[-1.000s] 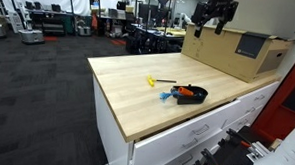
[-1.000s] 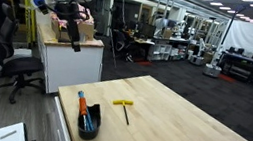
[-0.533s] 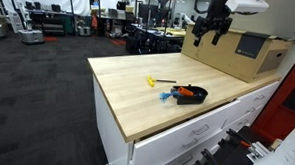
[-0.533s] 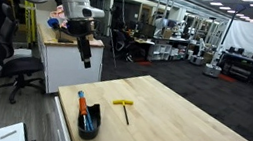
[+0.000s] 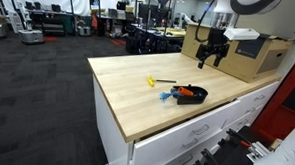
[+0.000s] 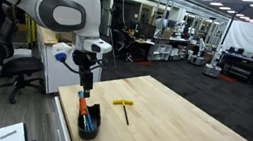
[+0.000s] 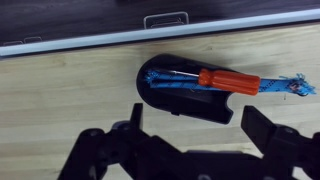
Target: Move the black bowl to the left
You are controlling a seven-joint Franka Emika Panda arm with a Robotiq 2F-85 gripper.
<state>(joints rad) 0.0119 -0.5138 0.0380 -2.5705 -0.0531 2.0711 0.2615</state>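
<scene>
The gripper (image 7: 192,136) has its jaws spread wide and holds nothing. Over the last second it has swung down from high over the cardboard box (image 5: 244,52) to hang well above the table, not yet at the black bowl (image 7: 185,88). The approach looks almost finished, so the next steps are probably to drop a little further and close on the rim. The bowl (image 5: 190,93) has not moved. It sits near the front edge of the wooden table (image 5: 127,87), above the white drawers, with an orange-handled screwdriver (image 7: 228,80) lying across it and a blue object (image 7: 296,87) at the screwdriver's far end. A small yellow object (image 6: 123,104) lies near it on the tabletop. In both exterior views the arm bends over, with the wrist pointing straight down at the bowl (image 6: 89,124).
</scene>
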